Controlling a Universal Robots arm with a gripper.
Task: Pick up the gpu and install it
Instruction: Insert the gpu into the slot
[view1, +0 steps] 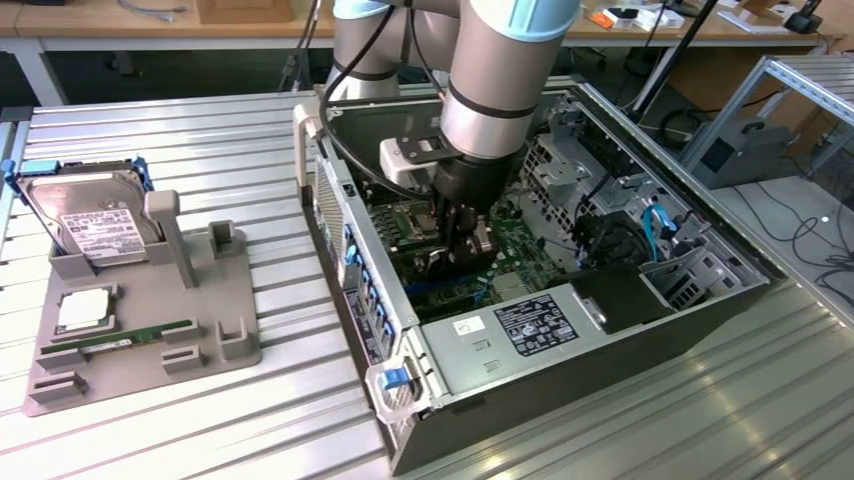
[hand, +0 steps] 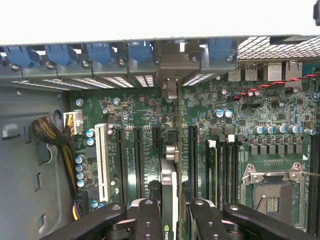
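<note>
The desk (view1: 187, 440) is a ribbed metal surface carrying an open computer case (view1: 694, 310) laid on its side, its interior facing up. To the exterior view's left of the case sits a grey parts holder (view1: 147, 365), with a hard drive (view1: 94, 225) standing in its far slot, a small square chip (view1: 83, 310) lying flat further forward, and a narrow green memory stick (view1: 120, 342) resting in a groove near the front edge.

The robot arm (view1: 501, 70) reaches down from above into the middle of the case, over the green motherboard (hand: 145, 112). Along the case's rear wall runs a row of blue slot clips (hand: 100, 52). Near one corner of the case interior lies a bundle of braided cables (hand: 52, 135), and beside the long black slots stands one white expansion slot (hand: 102, 162). A silvery processor socket (hand: 272, 187) sits on the board further along.

The pincer (hand: 170, 212) is partly closed, its two dark fingers (hand: 148, 220) pressed against either flat side of the gpu (hand: 169, 200), which it holds edge-on. The card stands upright just above the motherboard, in line with the gap between two of the long black slots and pointing toward the rear bracket opening (hand: 171, 87). Whether its lower edge touches a slot cannot be told
</note>
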